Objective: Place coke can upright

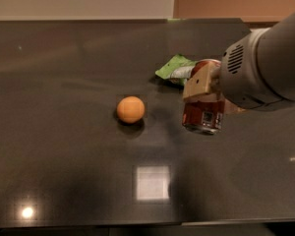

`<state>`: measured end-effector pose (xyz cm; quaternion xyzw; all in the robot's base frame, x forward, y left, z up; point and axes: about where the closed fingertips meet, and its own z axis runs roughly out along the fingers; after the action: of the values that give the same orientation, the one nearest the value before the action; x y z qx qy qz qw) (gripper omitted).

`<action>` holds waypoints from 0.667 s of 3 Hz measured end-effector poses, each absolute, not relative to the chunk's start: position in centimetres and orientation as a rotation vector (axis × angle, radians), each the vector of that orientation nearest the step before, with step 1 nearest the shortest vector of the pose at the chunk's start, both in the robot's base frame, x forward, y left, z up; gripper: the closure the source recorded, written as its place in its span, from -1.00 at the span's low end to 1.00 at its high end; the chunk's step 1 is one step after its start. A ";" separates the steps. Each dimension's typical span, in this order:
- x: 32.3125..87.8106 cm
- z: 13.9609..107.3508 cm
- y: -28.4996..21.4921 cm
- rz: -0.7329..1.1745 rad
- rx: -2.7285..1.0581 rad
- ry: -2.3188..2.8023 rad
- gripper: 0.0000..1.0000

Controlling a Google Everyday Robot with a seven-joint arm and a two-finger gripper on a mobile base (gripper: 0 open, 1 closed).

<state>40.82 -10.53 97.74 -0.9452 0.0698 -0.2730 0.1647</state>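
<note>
Camera view took in a dark, glossy table (64,82) running from near edge to far wall. The robot's grey arm (265,68) reached in from the right. At its end the gripper (205,85) sat right of centre, one tan finger (199,81) laid across the near side of the coke can (202,116), the other hidden behind it. The fingers looked closed on the can's upper half.

The can hung below the fingers with its long axis close to vertical, leaning only slightly, bottom rim turned toward the table. That rim hung clear of the surface. So the coming move likely turned on squaring the axis and lowering straight down before letting go.

A green snack bag (174,68) lay just beyond the can, on the far side. An orange ball (130,108) rested to its left, well apart.
</note>
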 end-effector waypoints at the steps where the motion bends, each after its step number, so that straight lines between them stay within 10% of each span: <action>1: 41.7 97.2 -11.1 -0.821 -2.641 0.062 1.00; 2: 42.5 96.2 -11.8 -0.851 -2.572 -0.030 1.00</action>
<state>42.49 -11.78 96.17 -0.9273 -0.0107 -0.3069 0.2143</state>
